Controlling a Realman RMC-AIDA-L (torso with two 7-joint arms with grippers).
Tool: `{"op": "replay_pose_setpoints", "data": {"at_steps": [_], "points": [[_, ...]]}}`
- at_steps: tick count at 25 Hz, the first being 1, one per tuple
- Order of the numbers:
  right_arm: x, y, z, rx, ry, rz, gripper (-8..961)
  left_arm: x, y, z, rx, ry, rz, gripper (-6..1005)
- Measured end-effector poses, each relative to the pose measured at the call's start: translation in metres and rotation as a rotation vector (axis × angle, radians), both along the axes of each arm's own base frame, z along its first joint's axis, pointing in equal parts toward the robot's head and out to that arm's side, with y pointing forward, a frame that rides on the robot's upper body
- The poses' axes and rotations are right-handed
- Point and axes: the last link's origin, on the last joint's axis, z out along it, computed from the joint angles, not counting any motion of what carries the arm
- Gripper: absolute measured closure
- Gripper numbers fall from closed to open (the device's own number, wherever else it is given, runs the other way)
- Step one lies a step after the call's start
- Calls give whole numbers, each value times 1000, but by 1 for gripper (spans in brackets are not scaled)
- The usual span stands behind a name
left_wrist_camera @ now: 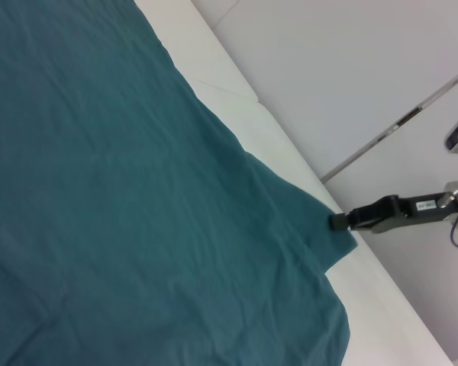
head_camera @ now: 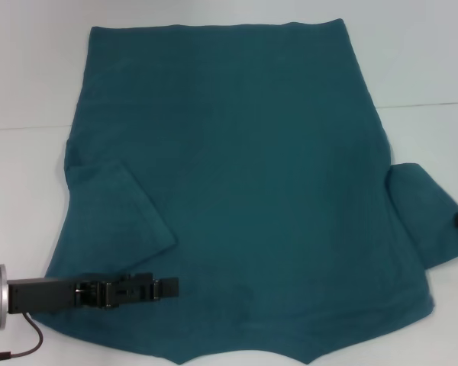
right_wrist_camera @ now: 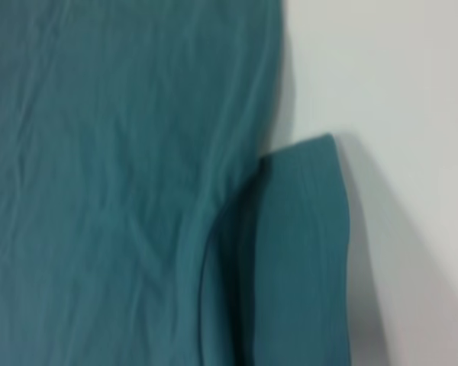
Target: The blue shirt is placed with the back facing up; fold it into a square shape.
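The large dark teal cotton T-shirt (head_camera: 244,183) lies plain side up across the white bench (head_camera: 23,76), its left sleeve (head_camera: 114,221) already folded inward. The left gripper (head_camera: 168,287) rests over the near-left hem, open and empty; the right gripper (left_wrist_camera: 340,221) touches the outspread right sleeve (head_camera: 424,206), grip unclear. Next, I judge, that sleeve folds in.

A plain white table (head_camera: 30,198) shows around the shirt, with a thin seam line (head_camera: 427,104) crossing its upper right.

— What's under my arms?
— A white table (head_camera: 30,91), with a seam line running across it.
— And on it?
— Only the blue shirt (head_camera: 244,175), spread flat, plain side up, left sleeve folded inward.
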Motion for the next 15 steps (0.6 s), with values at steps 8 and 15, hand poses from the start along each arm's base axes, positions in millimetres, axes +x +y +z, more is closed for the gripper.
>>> {"op": "replay_pose_setpoints", "data": {"at_steps": [8,15], "points": [[-5,8,32,46,-38,-2,938,-1,-1,0,-6,-4,12,140],[-13,14,48,77,-71,-6,937,-2,-2,1,-1,-8,22,139]]}}
